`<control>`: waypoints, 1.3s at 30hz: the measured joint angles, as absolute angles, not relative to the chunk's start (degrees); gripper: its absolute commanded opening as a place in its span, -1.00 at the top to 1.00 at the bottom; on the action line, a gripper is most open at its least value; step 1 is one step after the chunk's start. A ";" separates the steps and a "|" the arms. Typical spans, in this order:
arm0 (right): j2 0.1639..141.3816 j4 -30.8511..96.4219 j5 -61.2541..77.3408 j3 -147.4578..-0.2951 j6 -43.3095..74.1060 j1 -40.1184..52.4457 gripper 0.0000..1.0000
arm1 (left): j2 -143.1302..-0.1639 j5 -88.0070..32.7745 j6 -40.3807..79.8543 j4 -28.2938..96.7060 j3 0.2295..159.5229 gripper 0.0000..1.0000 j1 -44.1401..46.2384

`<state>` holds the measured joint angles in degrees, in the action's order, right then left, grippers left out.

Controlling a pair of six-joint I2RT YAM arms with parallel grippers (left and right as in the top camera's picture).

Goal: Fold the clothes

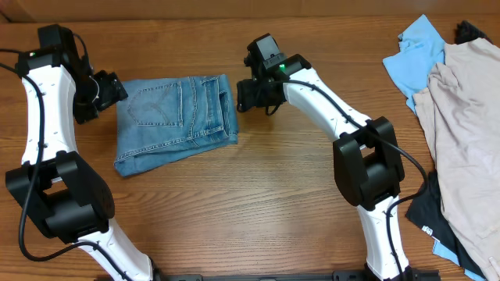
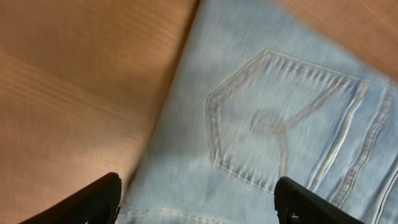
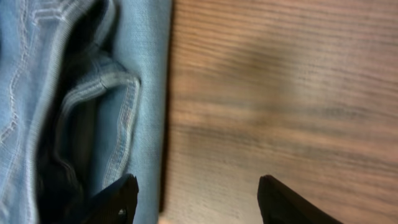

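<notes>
The clothes, a pair of faded light-blue jeans, lie folded into a compact rectangle on the wooden table, a back pocket facing up. My left gripper hovers at the bundle's left edge, open, with denim showing between its fingers but not pinched. At the bundle's right edge my right gripper stands open; one finger is over the denim fold, the other over bare wood.
A sky-blue shirt, a large beige garment and a dark piece lie piled at the right edge of the table.
</notes>
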<state>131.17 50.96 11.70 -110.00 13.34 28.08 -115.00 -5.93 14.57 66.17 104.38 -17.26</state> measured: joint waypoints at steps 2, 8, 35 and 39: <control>130.23 54.08 14.85 -109.97 12.71 28.16 -0.33 | -115.00 -6.02 13.08 62.52 104.27 -0.57 -17.26; 125.62 56.10 28.12 -110.00 10.50 30.87 -0.29 | -115.02 -7.57 6.02 50.30 104.16 -0.47 -16.12; 135.06 45.01 27.35 -106.94 10.90 33.87 -0.21 | -133.34 0.58 4.80 86.19 104.97 -0.22 -11.68; 135.06 43.24 22.87 -106.98 10.44 30.00 -0.24 | -133.53 1.69 7.27 90.54 104.42 -0.25 -11.64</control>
